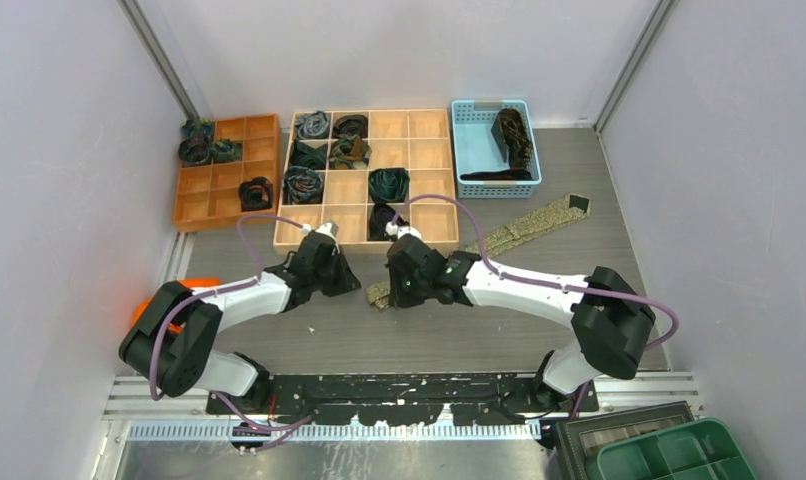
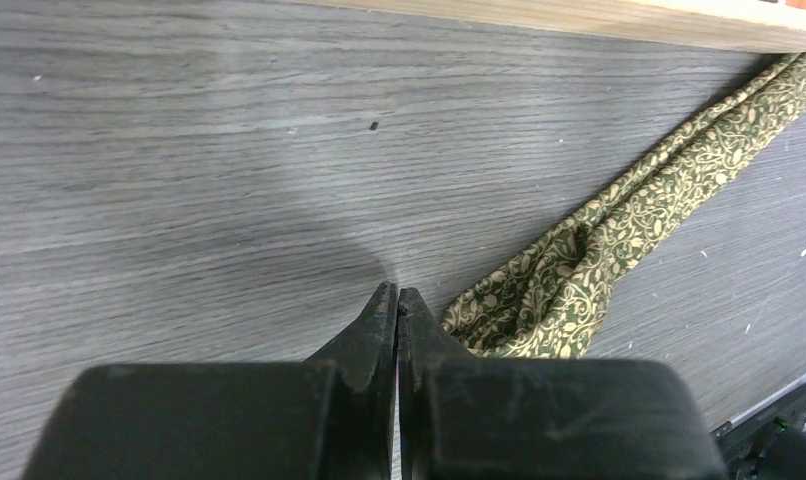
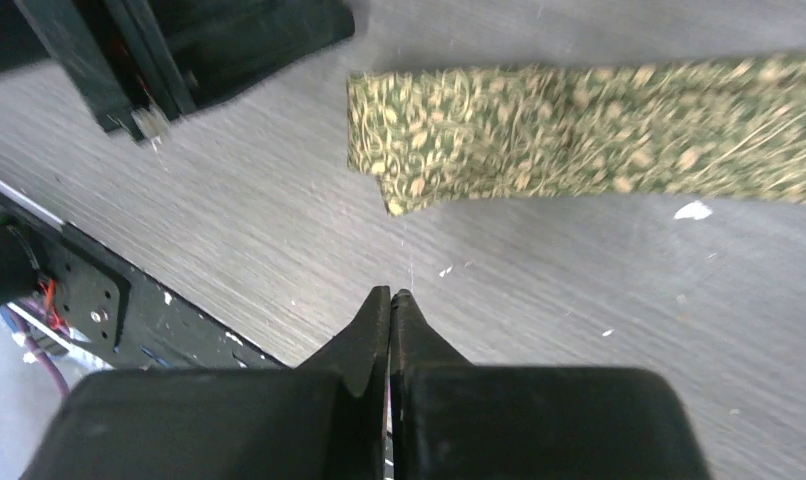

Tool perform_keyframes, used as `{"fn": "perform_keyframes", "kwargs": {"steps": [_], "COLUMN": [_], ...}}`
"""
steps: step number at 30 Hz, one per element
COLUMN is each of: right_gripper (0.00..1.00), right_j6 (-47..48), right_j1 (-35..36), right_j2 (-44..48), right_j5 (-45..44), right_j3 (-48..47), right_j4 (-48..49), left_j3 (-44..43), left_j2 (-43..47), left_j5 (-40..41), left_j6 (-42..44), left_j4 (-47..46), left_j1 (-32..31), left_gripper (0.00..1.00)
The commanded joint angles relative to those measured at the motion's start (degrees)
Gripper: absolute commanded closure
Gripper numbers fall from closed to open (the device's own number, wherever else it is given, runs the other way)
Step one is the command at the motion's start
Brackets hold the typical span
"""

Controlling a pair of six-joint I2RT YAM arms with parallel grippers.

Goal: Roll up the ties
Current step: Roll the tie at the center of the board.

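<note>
Tie flat on the bench, neither claw holding it

The olive-gold tie [image 1: 534, 222] runs diagonally from between the arms towards the far right. Its near end lies just right of the left claw [image 2: 397, 300] and just ahead of the right claw [image 3: 390, 300] — both pressed together, empty.

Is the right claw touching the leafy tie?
Apart. The right wrist view shows a strip of table between the shut right gripper and the tie.

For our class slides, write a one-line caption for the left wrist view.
The left gripper, shut, over the grey table beside the end of the olive-gold tie.
</note>
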State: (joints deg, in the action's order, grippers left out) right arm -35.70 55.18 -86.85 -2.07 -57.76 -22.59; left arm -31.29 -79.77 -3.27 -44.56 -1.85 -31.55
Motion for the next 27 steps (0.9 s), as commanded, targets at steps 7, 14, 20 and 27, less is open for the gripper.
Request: {"fn": "perform_keyframes", "kwargs": {"steps": [7,14,20,27], "right_gripper": [0.99,0.99,0.99,0.99], "right_j6": [-11.39,-10.44,-6.53,-2.52], "right_j1": [3.66,3.64,2.9,2.41], "right_j2": [-0.87,-5.35,-11.56,-15.76], "right_j5": [2.59,-0.71,-2.72,-0.46], "right_j3": [12.05,11.47,5.09,-2.09], "right_j4": [15.98,17.66,16.41,14.3], "left_j3": [-0.07,1.04,3.39,5.22], "left_j2": [-2.65,-4.2,-3.32,-2.97], "left_j5": [-3.48,-5.08,-5.45,-4.57], "left_j6": [1.28,1.23,0.81,0.13], "left_j4": [-10.47,-12.3,-12.65,-12.53], "left_j1": [-0.27,-0.73,-1.63,-1.94], "left_gripper": [1.0,1.0,1.0,1.0]}}
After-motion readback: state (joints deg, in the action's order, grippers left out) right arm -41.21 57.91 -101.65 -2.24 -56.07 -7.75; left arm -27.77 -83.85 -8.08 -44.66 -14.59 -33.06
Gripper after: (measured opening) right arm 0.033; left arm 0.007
